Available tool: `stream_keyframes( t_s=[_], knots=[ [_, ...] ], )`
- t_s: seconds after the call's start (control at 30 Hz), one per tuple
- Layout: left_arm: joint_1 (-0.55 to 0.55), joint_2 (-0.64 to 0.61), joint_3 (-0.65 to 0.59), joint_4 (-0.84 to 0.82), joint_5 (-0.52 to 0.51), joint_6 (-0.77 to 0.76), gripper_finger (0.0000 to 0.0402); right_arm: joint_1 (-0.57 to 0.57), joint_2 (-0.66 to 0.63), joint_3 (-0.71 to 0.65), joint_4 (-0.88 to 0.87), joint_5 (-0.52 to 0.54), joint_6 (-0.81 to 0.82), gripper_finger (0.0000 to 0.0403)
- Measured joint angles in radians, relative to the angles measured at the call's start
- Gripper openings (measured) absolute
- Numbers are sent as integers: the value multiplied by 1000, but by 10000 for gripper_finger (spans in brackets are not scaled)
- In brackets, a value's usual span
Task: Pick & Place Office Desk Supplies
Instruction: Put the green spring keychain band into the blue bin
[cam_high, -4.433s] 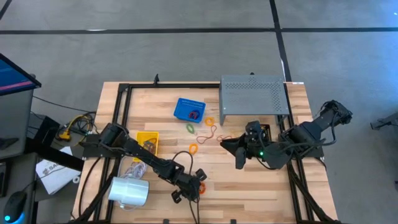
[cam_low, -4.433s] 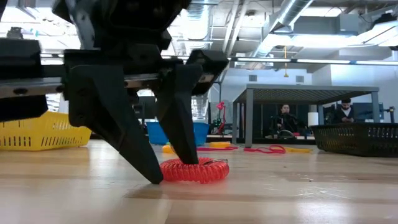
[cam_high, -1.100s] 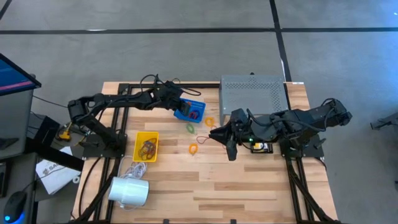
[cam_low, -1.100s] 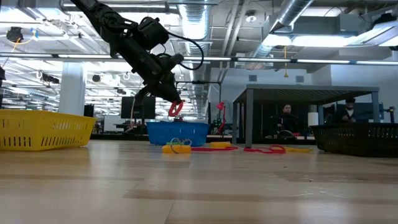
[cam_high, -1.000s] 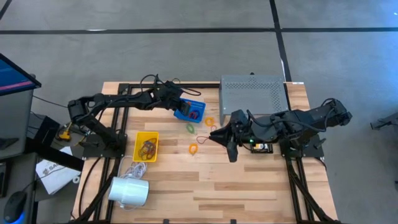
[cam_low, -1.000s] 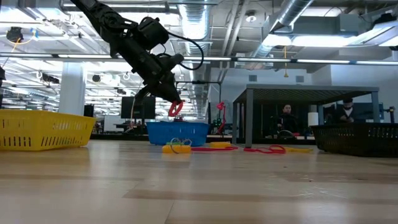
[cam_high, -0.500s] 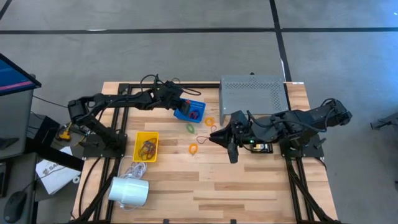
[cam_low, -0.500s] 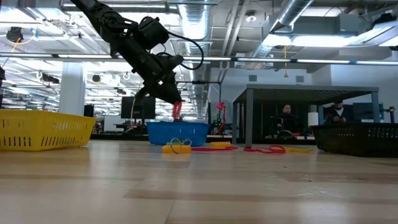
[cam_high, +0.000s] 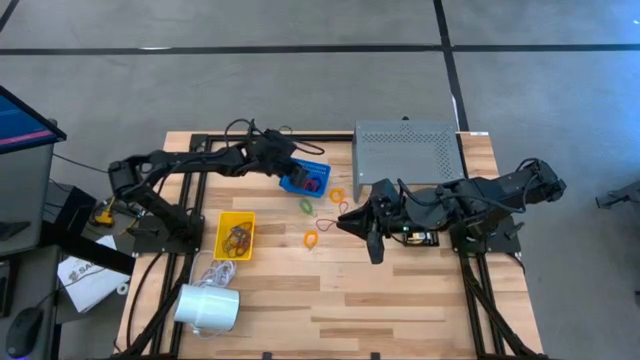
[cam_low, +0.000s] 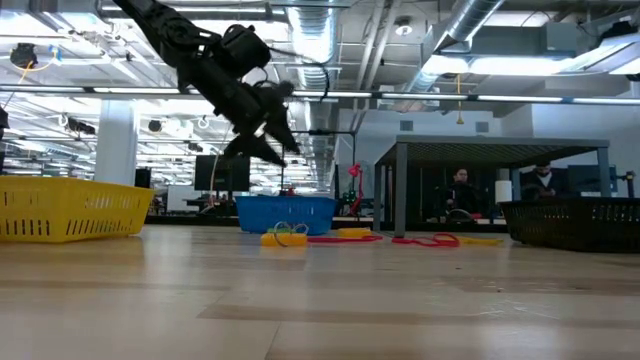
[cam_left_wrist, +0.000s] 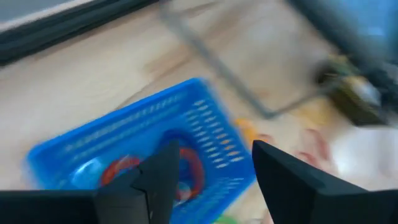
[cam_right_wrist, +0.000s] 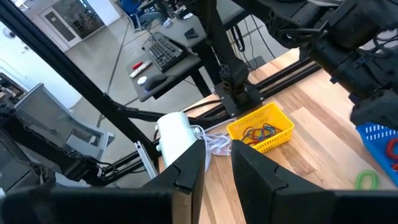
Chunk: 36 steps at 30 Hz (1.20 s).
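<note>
My left gripper has just spread open, empty; the red coil band now lies in the blue basket, upper middle. 1 supply placed.

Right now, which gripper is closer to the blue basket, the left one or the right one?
The left. The left gripper hangs open just above the blue basket, over its edge. The right gripper is well off to the side, in front of the grey perforated shelf, above the table.
</note>
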Motion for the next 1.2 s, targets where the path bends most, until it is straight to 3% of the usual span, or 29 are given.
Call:
stream_keyframes(
  t_s=[0.13, 0.23, 0.3, 0.43, 0.53, 0.73, 1.2],
  knots=[
    [-23, -42, 1, 74, 260, 254, 191, 0, 0, 0, 0, 0, -13, 77],
    [-81, -94, 2, 25, 319, 458, 181, -7, 0, 0, 0, 0, -25, 77],
    [-129, -125, 2, -53, 297, 570, 177, -14, 0, 0, 0, 0, -25, 77],
    [-228, -134, 1, -195, 135, 652, 175, -28, 0, 0, 0, 0, -26, 77],
    [-276, -101, 1, -219, 37, 650, 175, -40, 0, 0, 0, 0, -26, 77],
    [-316, 11, 16, -213, -62, 612, 175, -53, 0, 0, 7, 0, -25, 77],
    [-323, 221, 84, -201, -100, 741, 175, -38, 0, 1, 34, 0, -25, 77]
  ],
)
